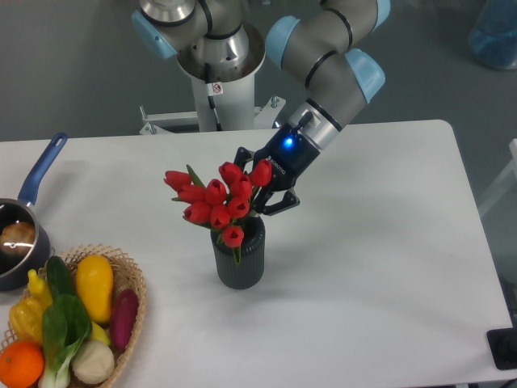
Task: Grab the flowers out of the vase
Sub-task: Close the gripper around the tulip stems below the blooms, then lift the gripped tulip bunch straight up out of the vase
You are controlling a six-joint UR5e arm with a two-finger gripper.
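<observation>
1. The flowers stand in the vase near the middle of the white table, their stems going down into its round mouth.
2. The bunch's long axis leans rather than stands plumb: the red buds fan up and toward the left of the picture, with the lowest bud hanging just over the vase's rim.
3. The vase itself sits upright on the table, its ribbed dark wall facing the camera.
4. The gripper comes in from the upper right, its wrist slanting down and to the left, a blue light showing on its body.
5. Its black fingers reach in behind the buds, just above the vase's mouth; they appear closed on the bunch, though the blooms hide the actual contact.
6. The arm's grey links and blue joint caps rise toward the base behind the table.
7. At the left edge sit a blue-handled saucepan and a wicker basket of vegetables, well apart from the vase.
</observation>
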